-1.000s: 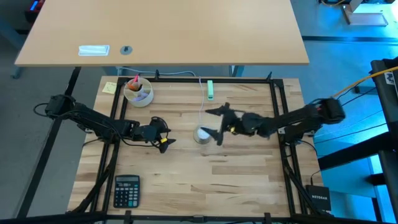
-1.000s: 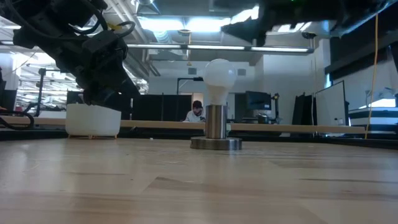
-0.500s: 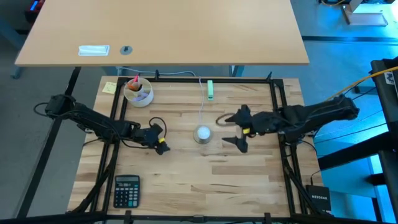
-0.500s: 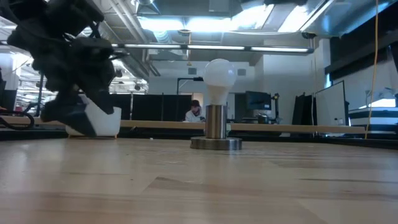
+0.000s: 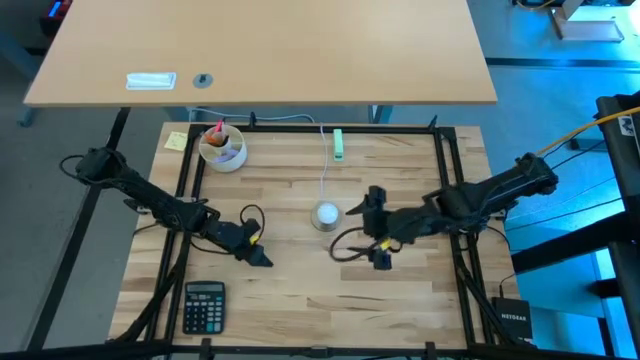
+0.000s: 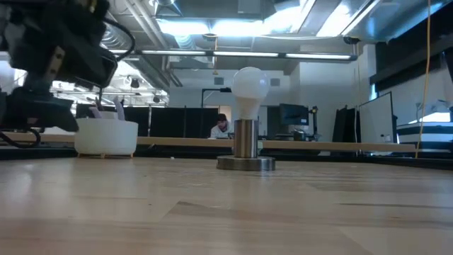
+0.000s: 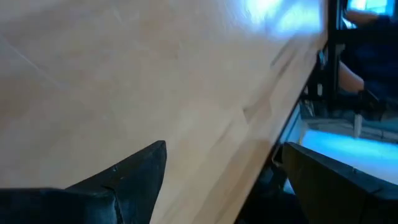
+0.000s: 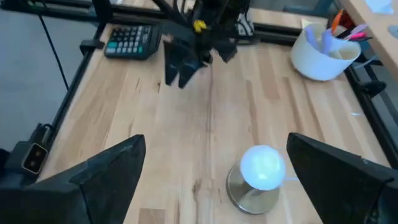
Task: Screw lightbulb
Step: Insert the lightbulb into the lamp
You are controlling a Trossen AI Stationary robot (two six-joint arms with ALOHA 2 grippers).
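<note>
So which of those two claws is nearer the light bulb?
The right gripper, open just beside the lightbulb standing in its socket base. The left gripper, also open, sits farther off toward the calculator.

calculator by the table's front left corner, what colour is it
Dark, nearly black, casing with pale keys: the calculator shows best in the right wrist view.

The low view is leaving out the right pincer, so its fingers are not showing there. The lightbulb's (image 6: 249, 84) screw base is sitting hidden inside the socket (image 6: 245, 147). The calculator's (image 5: 204, 304) keys are reading too small to tell. The left wrist view is giving blurred worktop (image 7: 155, 81) and the frame at the table's edge.
</note>
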